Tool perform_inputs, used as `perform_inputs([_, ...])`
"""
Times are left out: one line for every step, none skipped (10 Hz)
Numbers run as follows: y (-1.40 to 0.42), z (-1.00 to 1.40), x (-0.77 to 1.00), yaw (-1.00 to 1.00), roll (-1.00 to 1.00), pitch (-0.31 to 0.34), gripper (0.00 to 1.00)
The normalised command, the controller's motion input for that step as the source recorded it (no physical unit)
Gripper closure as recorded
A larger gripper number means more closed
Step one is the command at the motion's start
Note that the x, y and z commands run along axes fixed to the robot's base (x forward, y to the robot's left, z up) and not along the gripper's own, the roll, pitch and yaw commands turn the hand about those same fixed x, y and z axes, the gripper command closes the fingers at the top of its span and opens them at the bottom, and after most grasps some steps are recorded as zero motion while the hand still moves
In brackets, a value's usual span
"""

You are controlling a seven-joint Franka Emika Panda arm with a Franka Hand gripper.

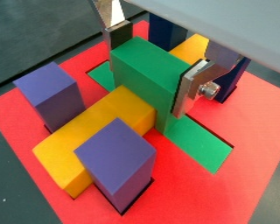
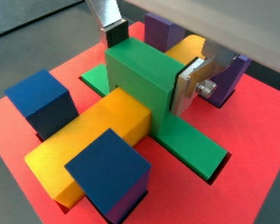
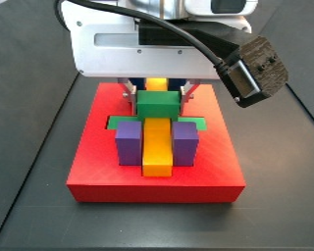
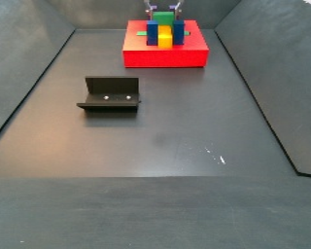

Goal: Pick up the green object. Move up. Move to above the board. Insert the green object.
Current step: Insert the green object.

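Observation:
The green object (image 1: pixel 149 83) sits in the board's slot, its raised middle cube straddling the long yellow bar (image 1: pixel 95 131) and its low ends lying in the recess. It also shows in a wrist view (image 2: pixel 143 79) and in both side views (image 3: pixel 156 99) (image 4: pixel 162 29). My gripper (image 1: pixel 152 66) (image 2: pixel 150 61) is low over the red board (image 1: pixel 250 175) (image 3: pixel 153 186), with one finger pad against each side of the green middle cube. The gripper shows in both side views (image 3: pixel 157 96) (image 4: pixel 163 12).
Purple blocks (image 1: pixel 49 87) (image 1: pixel 116 153) and blue blocks (image 2: pixel 43 96) (image 2: pixel 108 166) stand on the board beside the yellow bar. The dark fixture (image 4: pixel 110 94) stands on the grey floor, well away from the board (image 4: pixel 165 56). Dark walls enclose the floor.

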Motion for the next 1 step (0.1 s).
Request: perform_inputs([0.00,0.00,0.00,0.00,0.00,0.000,1.00])
